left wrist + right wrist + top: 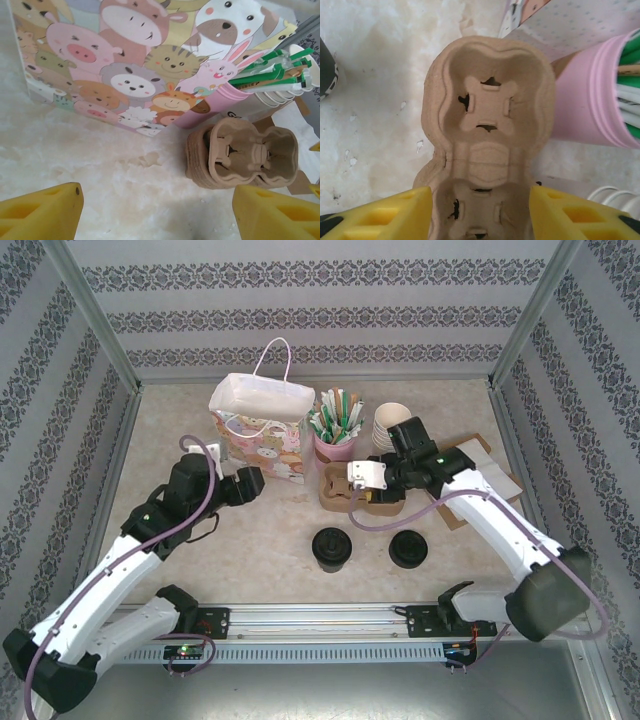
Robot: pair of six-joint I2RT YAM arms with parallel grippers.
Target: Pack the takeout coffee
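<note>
Two takeout coffees with round black lids stand near the front, one [332,547] left of the other [408,548]; the left one's edge [326,70] shows in the right wrist view. Behind them lies a stack of brown cardboard cup carriers [340,492] [487,105] [245,155]. My right gripper [362,480] [480,192] is over the stack's near end, its yellow fingers [405,212] part open well above the top carrier's near well. My left gripper [250,483] [157,200] hangs open above bare table, left of the carriers, nothing between its fingers.
An animal-print gift bag [262,425] [125,60] stands open at the back. Right of it are a pink cup of stirrers [335,435] [600,100] and stacked white lidless cups [392,425]. Flat cardboard and paper [490,475] lie at the right.
</note>
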